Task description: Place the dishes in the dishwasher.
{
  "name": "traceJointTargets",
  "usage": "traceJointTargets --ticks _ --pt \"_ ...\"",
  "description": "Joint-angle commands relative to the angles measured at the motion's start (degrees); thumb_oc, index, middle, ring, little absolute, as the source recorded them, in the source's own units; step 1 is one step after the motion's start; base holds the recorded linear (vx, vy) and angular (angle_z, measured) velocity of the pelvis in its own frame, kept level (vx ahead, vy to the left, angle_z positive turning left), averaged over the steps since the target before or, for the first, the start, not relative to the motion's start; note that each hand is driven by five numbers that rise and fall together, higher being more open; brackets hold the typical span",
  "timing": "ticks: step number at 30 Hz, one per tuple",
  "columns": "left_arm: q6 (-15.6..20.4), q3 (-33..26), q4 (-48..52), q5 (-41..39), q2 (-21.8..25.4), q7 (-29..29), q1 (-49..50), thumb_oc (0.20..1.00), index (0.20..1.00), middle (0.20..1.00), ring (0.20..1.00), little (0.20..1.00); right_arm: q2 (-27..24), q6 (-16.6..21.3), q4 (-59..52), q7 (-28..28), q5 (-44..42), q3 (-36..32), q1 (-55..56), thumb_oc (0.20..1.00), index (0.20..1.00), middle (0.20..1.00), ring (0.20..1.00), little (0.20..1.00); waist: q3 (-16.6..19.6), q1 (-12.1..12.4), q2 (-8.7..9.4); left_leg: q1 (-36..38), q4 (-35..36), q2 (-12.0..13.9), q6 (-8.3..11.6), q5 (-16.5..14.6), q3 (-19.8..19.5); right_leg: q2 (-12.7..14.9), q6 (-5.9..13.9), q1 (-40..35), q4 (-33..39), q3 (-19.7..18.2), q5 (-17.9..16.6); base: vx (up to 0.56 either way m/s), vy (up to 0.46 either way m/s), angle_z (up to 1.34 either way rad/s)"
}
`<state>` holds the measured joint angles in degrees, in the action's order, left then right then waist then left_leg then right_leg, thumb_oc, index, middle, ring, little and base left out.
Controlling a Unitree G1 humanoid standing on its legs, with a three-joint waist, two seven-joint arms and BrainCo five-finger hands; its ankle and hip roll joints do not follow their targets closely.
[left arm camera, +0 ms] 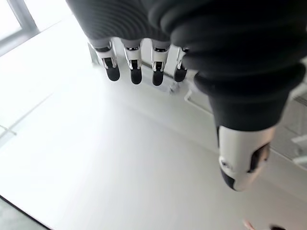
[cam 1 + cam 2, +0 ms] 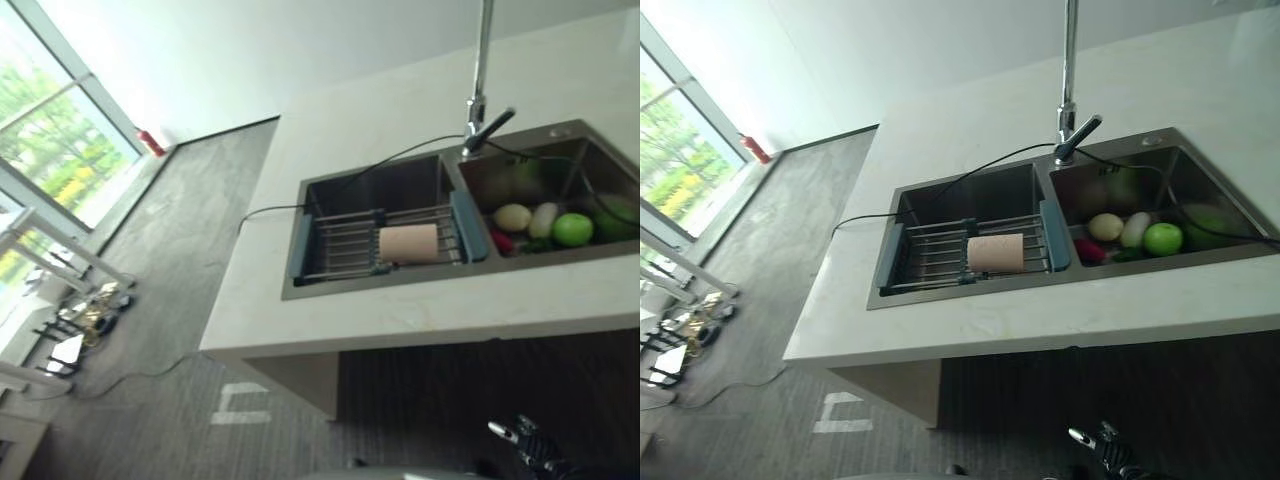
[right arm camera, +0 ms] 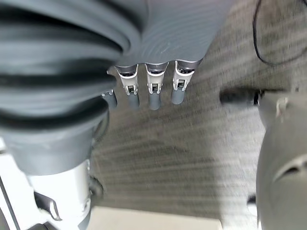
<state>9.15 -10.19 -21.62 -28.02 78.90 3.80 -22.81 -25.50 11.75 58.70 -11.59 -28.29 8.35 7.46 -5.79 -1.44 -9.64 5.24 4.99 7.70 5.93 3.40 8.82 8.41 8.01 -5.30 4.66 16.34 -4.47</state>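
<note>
Fingers [image 1: 135, 72] of left hand [image 1: 158, 28] hang straight, relaxed, holding nothing.

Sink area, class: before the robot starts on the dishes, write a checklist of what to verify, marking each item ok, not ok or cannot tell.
1. Left hand free: ok, fingers straight, holding nothing.
2. Right hand free: ok, open over the floor.
3. Dishes located: not ok; the rack in the left basin holds only a beige roll.
4. Right basin: produce, including a green apple, no dishes seen.
5. Dishwasher located: cannot tell.
6. Hands near the sink: not ok.
</note>
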Motion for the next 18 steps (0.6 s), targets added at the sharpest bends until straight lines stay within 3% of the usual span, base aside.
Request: traceJointTargets --ticks 1,5,8,12,18 --pt "0.8 2.2 -1.3 3.7 -0.3 -0.8 -10.1 1.000 1.000 1.000 1.000 1.000 3.6 1.2 0.5 -1.6 -3.2 -0.1 -2.4 1.000 1.000 1.000 1.000 1.000 -2.8 -1.3 2.60 1.4 -1.9 -1.6 -1.25 -3.9 2.9 0.3 0.16 -0.8 -2.8 -2.6 6.1 0.07 -0.102 -0.15" --pt "-3.2 14.9 2.6 4.0 -4.2 0.9 -23.1 1.000 1.000 1.000 1.000 1.000 4.3 1.0 0.7 -1.8 -4.4 0.0 -2.1 1.000 1.000 1.000 1.000 1.000 -2.6 -3.4 2.96 2.4 -0.9 -1.2 -1.28 -3.8 4.6 0.1 0.62 -0.4 -2.7 -4.3 5.8 0.05 -0.072 -0.22" --pt "-4.8 20.4 3.3 4.6 -6.2 1.8 -28.0 1.000 1.000 1.000 1.000 1.000 4.4 0.7 0.6 -2.2 -3.3 0.0 -1.7 1.000 1.000 1.000 1.000 1.000 -2.8 -4.8 2.94 2.7 -0.7 -1.0 -1.21 -3.7 5.7 0.0 0.93 0.1 -2.8 -5.4 5.5 0.04 -0.031 -0.31" --pt "-6.2 30.5 3.3 5.9 -11.4 3.6 -35.4 1.000 1.000 1.000 1.000 1.000 4.4 1.0 0.7 -2.2 -2.0 -0.2 0.1 1.000 1.000 1.000 1.000 1.000 -4.0 -8.6 2.95 3.0 -0.8 -0.8 -1.19 -3.8 8.4 0.1 1.57 1.7 -3.2 -8.7 4.8 0.03 -0.016 -0.30" --pt "-11.1 35.9 1.3 9.2 -16.9 5.5 -37.9 1.000 1.000 1.000 1.000 1.000 3.0 0.7 -0.2 -2.0 -1.3 -0.7 1.6 1.000 1.000 1.000 1.000 1.000 -5.5 -11.7 2.65 2.7 -0.9 -1.2 -1.28 -3.7 10.2 0.5 2.18 3.7 -3.4 -11.4 3.7 0.01 0.015 -0.33"
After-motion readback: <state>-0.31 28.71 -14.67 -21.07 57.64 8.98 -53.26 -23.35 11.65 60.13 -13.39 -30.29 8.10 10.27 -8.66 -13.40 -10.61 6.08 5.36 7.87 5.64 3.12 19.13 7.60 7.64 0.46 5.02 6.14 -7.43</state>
